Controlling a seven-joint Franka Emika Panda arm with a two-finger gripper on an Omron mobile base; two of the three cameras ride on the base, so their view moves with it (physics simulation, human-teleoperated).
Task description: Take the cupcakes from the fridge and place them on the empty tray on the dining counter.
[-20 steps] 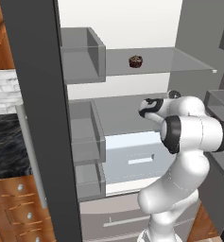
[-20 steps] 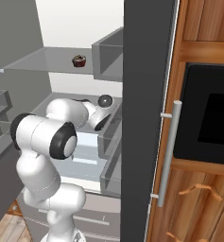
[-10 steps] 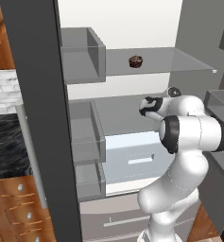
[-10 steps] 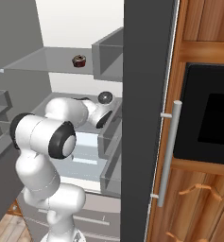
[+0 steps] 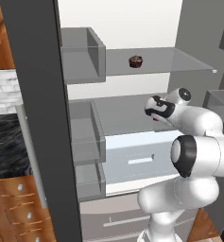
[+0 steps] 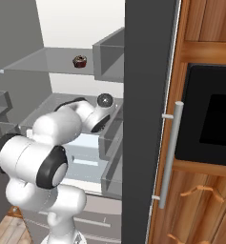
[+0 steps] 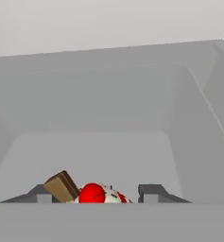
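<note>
Left base view: the dark edge of the open fridge (image 5: 42, 118) door runs down the left of the frame, white interior to its right. On the glass shelf (image 5: 179, 61) at upper centre sits the chocolate cupcake (image 5: 135, 61), upright and alone. Below it, centre right, the white arm reaches onto the next shelf down — a speck of red shows just beside the hand, at the gripper (image 5: 154, 116).

Right base view: chocolate cupcake (image 6: 79, 61) at upper left on the same glass shelf; the arm enters the fridge (image 6: 148, 119) below it, left of centre.

Hand view: at bottom centre the white-frosted cupcake (image 7: 98, 194) with its red top sits between the two dark fingertips (image 7: 150, 193) — the gripper (image 7: 95, 195) looks closed on it, fingers touching either side. A brown wafer-like piece leans at its left.
</note>
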